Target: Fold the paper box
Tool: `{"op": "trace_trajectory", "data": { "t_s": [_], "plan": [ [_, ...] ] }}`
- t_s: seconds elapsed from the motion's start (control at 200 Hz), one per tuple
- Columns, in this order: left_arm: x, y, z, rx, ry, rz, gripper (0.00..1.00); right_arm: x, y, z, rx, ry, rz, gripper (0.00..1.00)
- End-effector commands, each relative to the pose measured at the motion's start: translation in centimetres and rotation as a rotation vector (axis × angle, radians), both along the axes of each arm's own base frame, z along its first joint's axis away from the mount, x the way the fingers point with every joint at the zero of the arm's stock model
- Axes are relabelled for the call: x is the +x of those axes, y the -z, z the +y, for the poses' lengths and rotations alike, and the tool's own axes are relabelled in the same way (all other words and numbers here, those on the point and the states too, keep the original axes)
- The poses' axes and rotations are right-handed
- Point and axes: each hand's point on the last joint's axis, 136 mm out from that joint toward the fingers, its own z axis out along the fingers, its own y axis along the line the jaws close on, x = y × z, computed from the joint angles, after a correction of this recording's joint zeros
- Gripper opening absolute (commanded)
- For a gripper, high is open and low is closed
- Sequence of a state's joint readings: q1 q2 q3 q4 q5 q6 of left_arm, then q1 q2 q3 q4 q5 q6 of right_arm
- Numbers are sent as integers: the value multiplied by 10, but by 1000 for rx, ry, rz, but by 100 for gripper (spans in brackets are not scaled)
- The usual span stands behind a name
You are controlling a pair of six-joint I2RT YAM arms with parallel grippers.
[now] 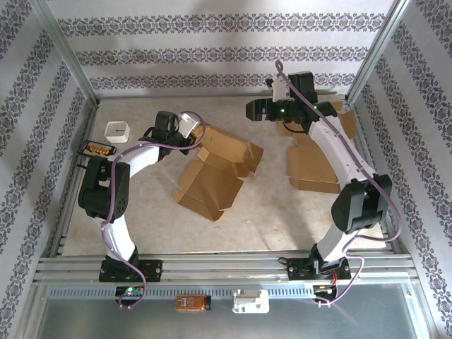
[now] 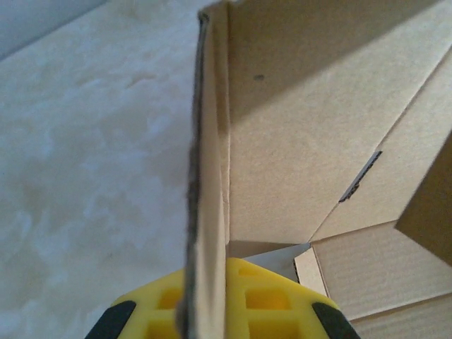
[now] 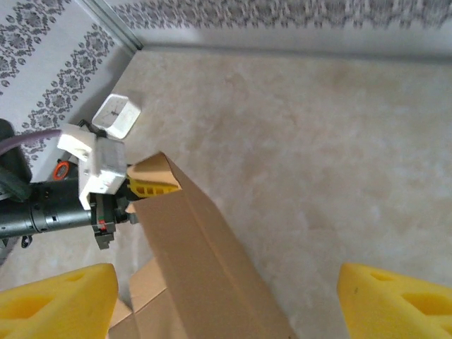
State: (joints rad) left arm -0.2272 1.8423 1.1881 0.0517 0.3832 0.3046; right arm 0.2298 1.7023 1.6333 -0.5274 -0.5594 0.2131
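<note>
Bright, even light from above; soft shadows beside the cardboard box (image 1: 212, 183) on the bench (image 1: 272, 215). In the left wrist view its near edge is blurred.

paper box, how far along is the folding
Early on. Done: the brown cardboard box blank is partly raised, one panel standing upright, the rest sprawled open on the table. In hand: the left tool is shut on that upright panel's edge; the right tool is open, holding nothing. Left: the other flaps need folding up and tucking in; no closed box shape yet.
</note>
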Motion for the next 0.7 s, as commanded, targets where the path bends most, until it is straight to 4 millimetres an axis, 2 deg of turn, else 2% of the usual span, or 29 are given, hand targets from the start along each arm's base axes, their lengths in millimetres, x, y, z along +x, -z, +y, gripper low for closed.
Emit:
{"op": "trace_trajectory", "data": {
  "t_s": [0.0, 0.195, 0.29, 0.445, 0.7],
  "plan": [
    [4, -5, -14, -19, 57, -67, 0, -10, 20, 17, 125, -54, 160, 81],
    [3, -3, -16, -14, 59, -63, 0, -6, 62, 33, 167, -81, 270, 80],
    [1, -1, -18, -12, 62, -58, 0, -8, 75, 41, 154, -101, 283, 78],
    [-1, 0, -25, -14, 72, -56, 0, -11, 102, 51, 140, -100, 330, 68],
    [-5, 2, -29, -8, 66, -45, 0, -18, 125, 62, 45, -89, 325, 64]
  ]
}}
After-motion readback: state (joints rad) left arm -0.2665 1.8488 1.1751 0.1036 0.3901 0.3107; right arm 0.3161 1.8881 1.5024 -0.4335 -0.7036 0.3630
